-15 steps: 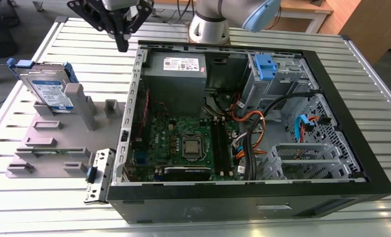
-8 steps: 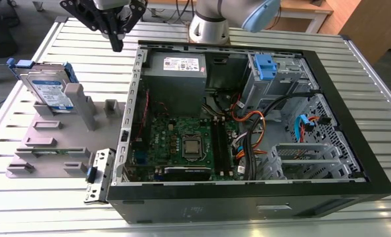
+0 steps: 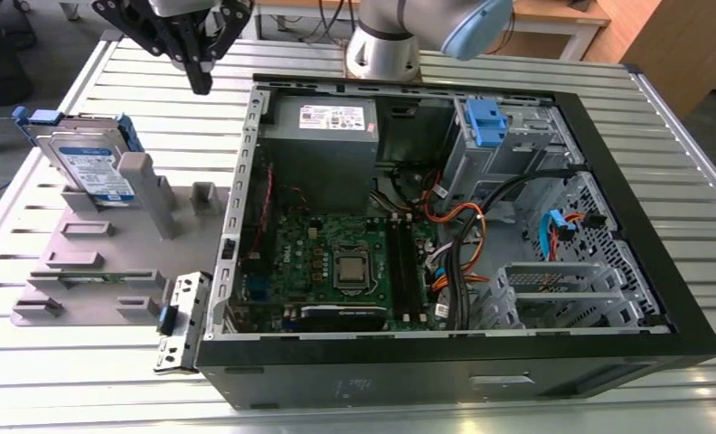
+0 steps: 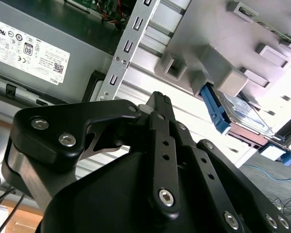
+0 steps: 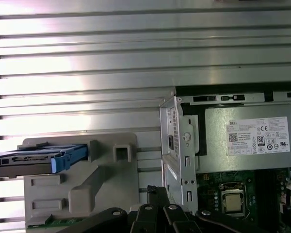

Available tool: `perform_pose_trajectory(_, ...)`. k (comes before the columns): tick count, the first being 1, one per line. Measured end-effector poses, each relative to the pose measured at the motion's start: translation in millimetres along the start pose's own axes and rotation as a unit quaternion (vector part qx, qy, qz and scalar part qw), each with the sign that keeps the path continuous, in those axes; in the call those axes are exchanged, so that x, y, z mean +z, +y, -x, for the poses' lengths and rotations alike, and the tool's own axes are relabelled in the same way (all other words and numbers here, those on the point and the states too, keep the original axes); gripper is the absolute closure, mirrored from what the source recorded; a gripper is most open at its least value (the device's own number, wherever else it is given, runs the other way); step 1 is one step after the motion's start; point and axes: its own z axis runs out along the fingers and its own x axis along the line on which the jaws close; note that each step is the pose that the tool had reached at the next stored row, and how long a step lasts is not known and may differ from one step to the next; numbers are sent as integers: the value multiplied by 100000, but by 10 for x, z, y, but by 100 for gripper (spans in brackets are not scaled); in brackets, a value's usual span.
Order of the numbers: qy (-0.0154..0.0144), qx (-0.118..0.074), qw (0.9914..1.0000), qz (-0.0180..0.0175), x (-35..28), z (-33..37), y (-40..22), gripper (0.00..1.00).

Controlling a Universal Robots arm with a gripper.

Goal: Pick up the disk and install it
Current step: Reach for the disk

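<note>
- Lying nearest in the exterior view, the open computer case [image 3: 455, 348] is seen on the slatted metal table [image 3: 696, 163]. Its motherboard [image 3: 334, 244] is exposed, and loose cables [image 3: 461, 244] are spread beside the board. A carried load could be snagged on these cables if it were brought in low.
- Beside the case, at the exterior view's left, a grey fixture [image 3: 93, 262] is set on the table.
- The disk [image 3: 87, 167] is propped on edge in the fixture, tilted and outside the case, so nothing is judged to be installed yet. Because it is only leaned there, it could be tipped or pushed out of its slot by an off-centre touch. A hold taken on the blue plastic rails alone could slip.
- Farther back, the gripper [image 3: 200, 83] is held above the table between the disk and the case wall, near the disk but apart from it. Its fingers are drawn together and nothing is held. If they were lowered in that state, the disk's upper edge would be struck rather than straddled.
- Farthest back inside the case, the power supply [image 3: 322, 131] and a drive cage with a blue latch [image 3: 485, 122] are seen. The case rim could be clipped on the way across.
</note>
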Motion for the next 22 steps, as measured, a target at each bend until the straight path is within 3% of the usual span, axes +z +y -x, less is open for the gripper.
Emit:
perform_pose_trajectory(8, -52, 0, 100000, 2, -5, -115, -8, 89)
perform_pose_trajectory(22, -53, -1, 100000, 1, -5, -125, -9, 89)
